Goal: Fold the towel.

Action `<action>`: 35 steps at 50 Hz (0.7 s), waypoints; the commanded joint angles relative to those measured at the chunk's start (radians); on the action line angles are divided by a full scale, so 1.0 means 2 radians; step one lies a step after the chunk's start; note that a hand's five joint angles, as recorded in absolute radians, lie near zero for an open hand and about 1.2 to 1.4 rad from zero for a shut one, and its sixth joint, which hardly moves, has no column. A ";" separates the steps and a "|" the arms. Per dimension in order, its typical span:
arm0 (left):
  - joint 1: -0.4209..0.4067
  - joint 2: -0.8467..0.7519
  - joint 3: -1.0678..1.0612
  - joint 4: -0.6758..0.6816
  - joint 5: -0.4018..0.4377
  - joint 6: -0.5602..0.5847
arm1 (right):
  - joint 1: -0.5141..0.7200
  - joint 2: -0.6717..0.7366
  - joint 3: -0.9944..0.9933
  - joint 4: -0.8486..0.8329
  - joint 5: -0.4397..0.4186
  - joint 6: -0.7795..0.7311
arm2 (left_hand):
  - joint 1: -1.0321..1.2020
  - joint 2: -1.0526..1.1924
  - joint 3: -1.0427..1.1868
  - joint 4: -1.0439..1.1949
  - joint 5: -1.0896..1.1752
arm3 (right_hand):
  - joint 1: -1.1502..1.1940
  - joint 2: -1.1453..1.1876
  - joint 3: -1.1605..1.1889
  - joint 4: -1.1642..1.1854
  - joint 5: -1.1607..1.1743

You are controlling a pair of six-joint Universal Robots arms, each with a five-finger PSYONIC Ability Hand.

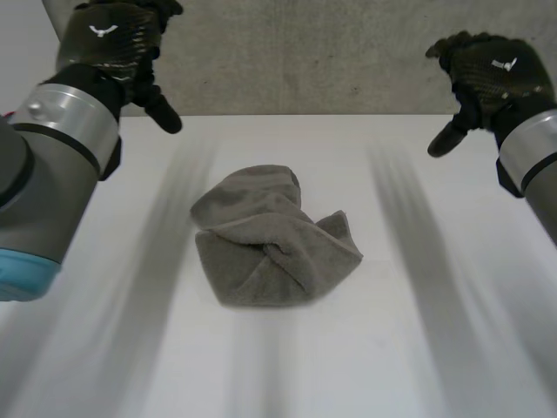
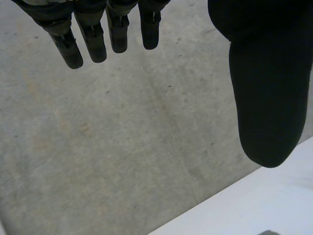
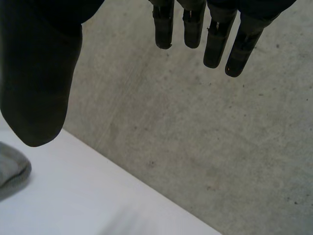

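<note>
A grey towel [image 1: 270, 239] lies crumpled in a loose heap at the middle of the white table [image 1: 418, 348]. My left hand [image 1: 117, 43] hovers high at the table's far left, well away from the towel, with its fingers [image 2: 90, 36] straight and nothing in them. My right hand [image 1: 487, 74] is raised at the far right, open and empty too, its fingers [image 3: 215, 41] straight. In the right wrist view a corner of the towel [image 3: 12, 169] peeks in beside the thumb.
A grey concrete wall [image 1: 331, 52] runs behind the table's far edge [image 1: 305, 115]. Bare white tabletop surrounds the towel on every side.
</note>
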 commanded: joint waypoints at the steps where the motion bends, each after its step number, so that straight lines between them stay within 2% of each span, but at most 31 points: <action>1: 0.018 0.004 0.011 -0.035 -0.001 0.000 | 0.000 -0.005 -0.038 0.055 -0.004 0.013 | 0.015 0.017 0.016 0.016 0.011 | -0.027 -0.033 -0.032 -0.040 -0.030; 18: 0.019 0.004 0.011 -0.064 0.000 0.000 | 0.000 -0.005 -0.037 0.056 -0.009 0.018 | 0.018 0.020 0.019 0.019 0.013 | -0.027 -0.033 -0.032 -0.040 -0.030; 25: 0.020 0.000 -0.001 -0.058 0.013 0.004 | -0.003 -0.004 -0.029 0.055 -0.051 0.017 | 0.016 0.018 0.018 0.017 0.012 | -0.027 -0.033 -0.032 -0.040 -0.030; 28: 0.028 -0.051 0.004 -0.052 0.039 0.006 | 0.000 0.021 -0.020 0.059 -0.078 0.020 | 0.016 0.018 0.018 0.017 0.012 | -0.027 -0.033 -0.032 -0.040 -0.030; 29: 0.028 -0.052 0.004 -0.052 0.039 0.006 | 0.000 0.021 -0.020 0.059 -0.078 0.020 | 0.016 0.018 0.018 0.017 0.012 | -0.027 -0.033 -0.032 -0.040 -0.030; 31: 0.028 -0.098 0.009 -0.053 0.073 0.007 | 0.012 0.071 -0.011 0.059 -0.084 0.027 | 0.019 0.021 0.021 0.020 0.015 | -0.027 -0.033 -0.032 -0.040 -0.030; 32: 0.028 -0.098 0.009 -0.053 0.073 0.007 | 0.013 0.071 -0.011 0.059 -0.084 0.027 | 0.019 0.021 0.021 0.020 0.015 | -0.027 -0.033 -0.032 -0.040 -0.030; 34: 0.028 -0.131 0.013 -0.053 0.109 0.007 | 0.024 0.121 -0.010 0.056 -0.089 0.060 | 0.025 0.027 0.026 0.026 0.021 | -0.027 -0.033 -0.032 -0.040 -0.030; 35: 0.028 -0.131 0.013 -0.053 0.110 0.007 | 0.024 0.121 -0.010 0.056 -0.089 0.060 | 0.025 0.027 0.026 0.026 0.021 | -0.027 -0.033 -0.032 -0.040 -0.030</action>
